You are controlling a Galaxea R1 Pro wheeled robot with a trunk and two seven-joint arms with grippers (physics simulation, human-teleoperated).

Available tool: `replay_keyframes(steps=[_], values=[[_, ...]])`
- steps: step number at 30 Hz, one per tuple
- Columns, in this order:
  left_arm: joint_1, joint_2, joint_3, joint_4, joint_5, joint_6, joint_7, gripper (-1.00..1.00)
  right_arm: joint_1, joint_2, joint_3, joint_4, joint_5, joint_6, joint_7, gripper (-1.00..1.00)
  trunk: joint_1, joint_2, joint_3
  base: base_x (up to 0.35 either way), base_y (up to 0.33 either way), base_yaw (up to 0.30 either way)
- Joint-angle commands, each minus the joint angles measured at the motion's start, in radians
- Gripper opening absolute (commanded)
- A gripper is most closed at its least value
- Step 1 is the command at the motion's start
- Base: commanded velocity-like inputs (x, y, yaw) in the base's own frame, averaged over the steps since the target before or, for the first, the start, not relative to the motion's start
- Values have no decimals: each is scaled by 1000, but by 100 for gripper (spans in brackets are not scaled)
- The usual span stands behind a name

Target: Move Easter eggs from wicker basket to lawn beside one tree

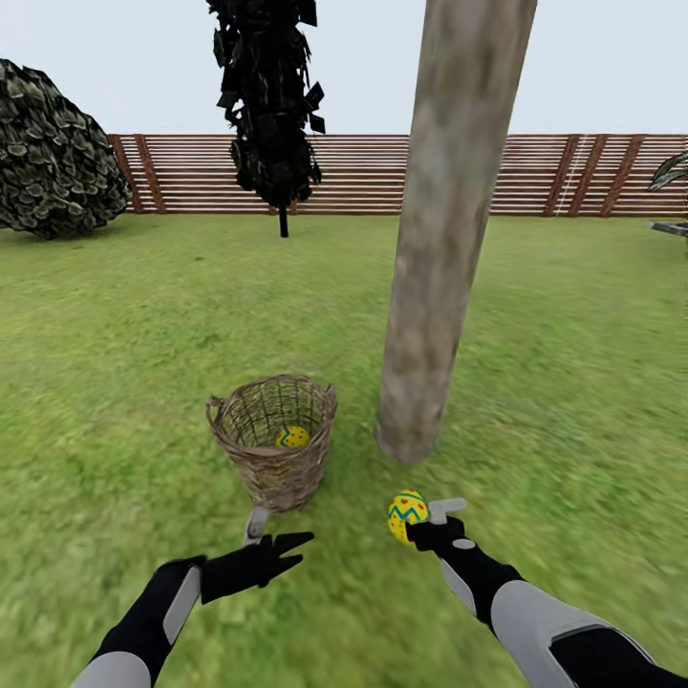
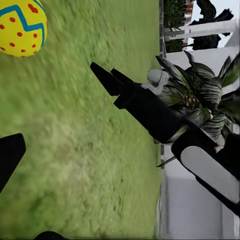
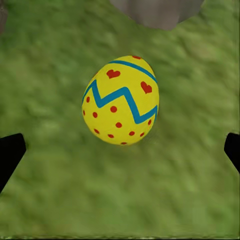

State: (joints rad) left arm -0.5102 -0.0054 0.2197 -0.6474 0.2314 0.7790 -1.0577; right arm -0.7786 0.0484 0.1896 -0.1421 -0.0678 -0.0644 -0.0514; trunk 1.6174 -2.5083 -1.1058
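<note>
One egg is seen on the lawn near the base of the pale tree trunk, just beside the right gripper. In the right wrist view the fingers are spread wide, with the egg between them and untouched. A second egg is seen inside the wicker basket. The left gripper is held just in front of the basket with its jaws apart.

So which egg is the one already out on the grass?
Find the thick pale trunk in the middle of the lawn. Just in front of its foot, right of the basket, a yellow egg lies on the grass. Unlike the egg in the basket, it lies in the open, by the right gripper.
</note>
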Motion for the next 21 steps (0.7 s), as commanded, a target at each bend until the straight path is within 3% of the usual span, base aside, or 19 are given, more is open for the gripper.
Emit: replay_keyframes(steps=[1, 8, 21], values=[[-1, 0, 3, 0, 0, 5, -13, 100, -1, 0, 8, 1, -7, -3, -4, 100, -1, 0, -1, -225, 43, 0], [-1, 16, 7, 2, 1, 3, -26, 100, -1, 4, 10, 1, -7, -3, -4, 100, -1, 0, -1, -8, 55, 0], [0, 22, 9, 3, 1, 2, -25, 100, -1, 4, 10, 1, -7, -3, -2, 100, -1, 0, -1, 142, 283, 0]])
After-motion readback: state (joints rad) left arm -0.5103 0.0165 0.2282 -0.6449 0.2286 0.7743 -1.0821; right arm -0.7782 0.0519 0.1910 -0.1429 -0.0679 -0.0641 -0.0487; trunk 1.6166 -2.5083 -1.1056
